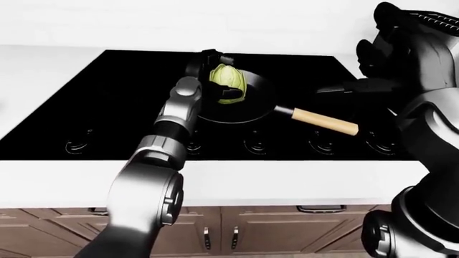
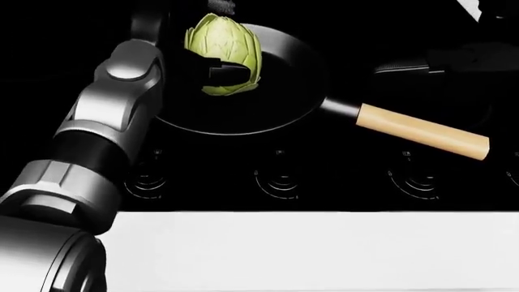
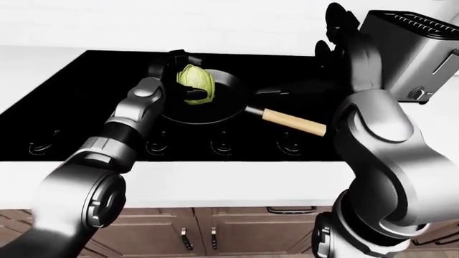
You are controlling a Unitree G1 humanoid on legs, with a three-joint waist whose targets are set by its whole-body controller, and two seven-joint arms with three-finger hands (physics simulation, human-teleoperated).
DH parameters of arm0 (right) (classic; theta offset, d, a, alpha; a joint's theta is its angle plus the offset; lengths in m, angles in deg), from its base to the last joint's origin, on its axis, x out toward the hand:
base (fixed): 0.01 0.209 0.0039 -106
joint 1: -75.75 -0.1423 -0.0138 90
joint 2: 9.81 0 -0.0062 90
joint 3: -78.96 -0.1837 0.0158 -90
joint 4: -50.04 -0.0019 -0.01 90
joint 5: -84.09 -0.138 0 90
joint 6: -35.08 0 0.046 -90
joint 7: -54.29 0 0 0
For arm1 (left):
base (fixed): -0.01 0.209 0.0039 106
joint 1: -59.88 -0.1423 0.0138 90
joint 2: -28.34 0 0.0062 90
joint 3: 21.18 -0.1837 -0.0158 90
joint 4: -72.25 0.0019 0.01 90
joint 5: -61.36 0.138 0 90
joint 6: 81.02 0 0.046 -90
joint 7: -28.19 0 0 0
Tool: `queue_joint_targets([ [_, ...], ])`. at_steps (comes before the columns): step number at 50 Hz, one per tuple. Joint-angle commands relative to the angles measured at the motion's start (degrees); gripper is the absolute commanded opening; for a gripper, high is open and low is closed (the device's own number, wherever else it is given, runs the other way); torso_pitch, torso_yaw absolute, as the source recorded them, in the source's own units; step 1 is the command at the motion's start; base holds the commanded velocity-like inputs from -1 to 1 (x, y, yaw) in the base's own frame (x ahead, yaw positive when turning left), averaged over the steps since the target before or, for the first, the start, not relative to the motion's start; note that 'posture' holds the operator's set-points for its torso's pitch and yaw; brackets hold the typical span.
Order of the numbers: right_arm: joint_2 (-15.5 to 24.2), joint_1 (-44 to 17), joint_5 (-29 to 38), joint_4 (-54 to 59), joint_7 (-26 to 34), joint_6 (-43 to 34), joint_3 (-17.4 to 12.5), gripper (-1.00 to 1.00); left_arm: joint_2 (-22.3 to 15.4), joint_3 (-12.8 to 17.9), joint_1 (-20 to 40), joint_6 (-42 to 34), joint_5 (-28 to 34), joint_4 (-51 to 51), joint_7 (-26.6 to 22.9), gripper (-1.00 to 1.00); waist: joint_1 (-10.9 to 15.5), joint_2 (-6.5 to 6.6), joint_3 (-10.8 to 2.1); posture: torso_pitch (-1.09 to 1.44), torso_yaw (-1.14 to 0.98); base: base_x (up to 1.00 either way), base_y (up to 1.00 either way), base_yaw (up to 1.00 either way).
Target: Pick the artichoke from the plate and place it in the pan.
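A pale green artichoke (image 2: 223, 53) hangs over the left part of a black pan (image 2: 275, 91) with a wooden handle (image 2: 421, 139). My left hand (image 2: 212, 68) is shut on the artichoke, black fingers wrapped around its lower side. In the left-eye view the artichoke (image 1: 227, 82) sits just above the pan (image 1: 240, 107) on the black stove (image 1: 107, 97). My right hand (image 3: 337, 37) is raised at the right of the stove with its fingers spread, holding nothing. The plate is not in view.
My dark right hand is right of the pan above the stove. A silver toaster (image 3: 412, 48) stands on the white counter (image 3: 237, 177) at the right. Brown cabinet doors (image 1: 258, 231) show below the counter edge.
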Motion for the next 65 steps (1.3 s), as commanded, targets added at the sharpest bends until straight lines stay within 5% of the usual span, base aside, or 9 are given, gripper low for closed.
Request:
queue_joint_targets([
  [1, 0.74, -1.70, 0.04, -1.01, -0.27, 1.45, -0.67, 1.00, -0.46, 0.32, 3.26, 3.43, -0.18, -2.94, 0.43, -0.79, 0.00, -0.13, -2.03, 0.00, 0.00, 0.00, 0.00, 0.00],
  [24, 1.60, -1.97, -2.02, -1.17, -1.39, 1.14, -1.85, 1.00, 0.51, 1.74, 4.79, 6.73, 2.53, 2.81, 3.96, -0.77, 0.00, -0.29, -2.03, 0.00, 0.00, 0.00, 0.00, 0.00],
  [25, 1.72, -2.35, -2.26, -1.35, -1.51, 0.68, -2.05, 1.00, 0.70, 1.78, 4.96, 6.58, 2.79, 3.34, 4.58, -0.55, 0.00, -0.30, -2.03, 0.00, 0.00, 0.00, 0.00, 0.00],
  [32, 1.93, -2.31, -2.99, -1.47, -1.99, 0.63, -2.23, 1.00, 0.81, 2.18, 5.12, 6.51, 3.26, 3.41, 4.83, -0.33, -0.01, -0.35, -1.99, 0.00, 0.00, 0.00, 0.00, 0.00],
  [50, 2.50, -2.27, -4.70, -1.41, -3.27, 0.82, -2.41, 1.00, 1.04, 2.36, 3.65, 7.51, 4.59, 4.07, 6.18, -0.30, 0.00, -0.36, -2.05, 0.00, 0.00, 0.00, 0.00, 0.00],
  [53, 2.58, -1.98, -4.83, -1.17, -3.41, 1.33, -2.26, 1.00, 1.07, 2.30, 3.47, 7.43, 4.87, 4.10, 5.96, -0.11, -0.01, -0.36, -2.06, 0.00, 0.00, 0.00, 0.00, 0.00],
  [65, 2.98, -1.73, -5.82, -0.97, -4.03, 1.73, -2.42, 1.00, 1.05, 2.44, 3.01, 7.29, 5.86, 4.45, 6.47, 0.11, -0.01, -0.39, -2.08, 0.00, 0.00, 0.00, 0.00, 0.00],
])
